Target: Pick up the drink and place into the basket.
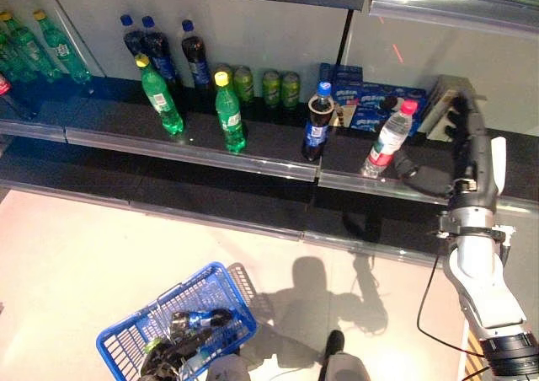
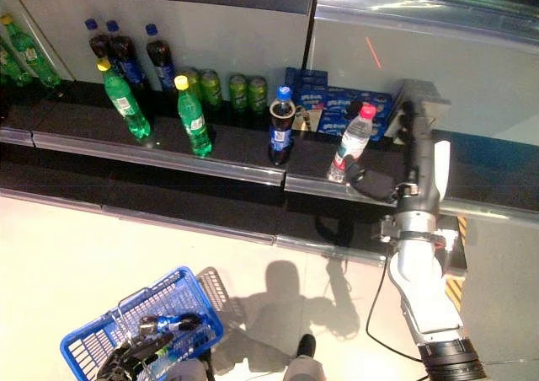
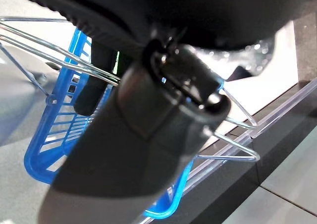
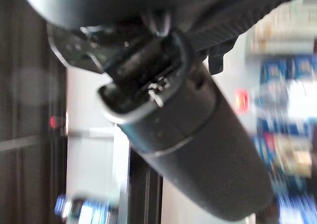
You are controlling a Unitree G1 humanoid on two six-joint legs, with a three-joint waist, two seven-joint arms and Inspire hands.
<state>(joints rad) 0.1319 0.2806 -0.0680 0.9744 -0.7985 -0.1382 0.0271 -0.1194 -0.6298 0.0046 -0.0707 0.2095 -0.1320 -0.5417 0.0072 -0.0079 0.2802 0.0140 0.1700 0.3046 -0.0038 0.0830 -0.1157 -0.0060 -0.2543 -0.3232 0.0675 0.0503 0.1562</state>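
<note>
Blue basket (image 1: 135, 335): one, handle clamped in left hand (image 1: 173, 356)
Clear water bottle (image 1: 383, 141): one
Right hand (image 1: 459, 132): fingers straight, empty

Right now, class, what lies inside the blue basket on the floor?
The blue basket holds a dark bottle with a blue label lying flat. The left hand covers part of the rest, so anything beneath is hidden.
</note>
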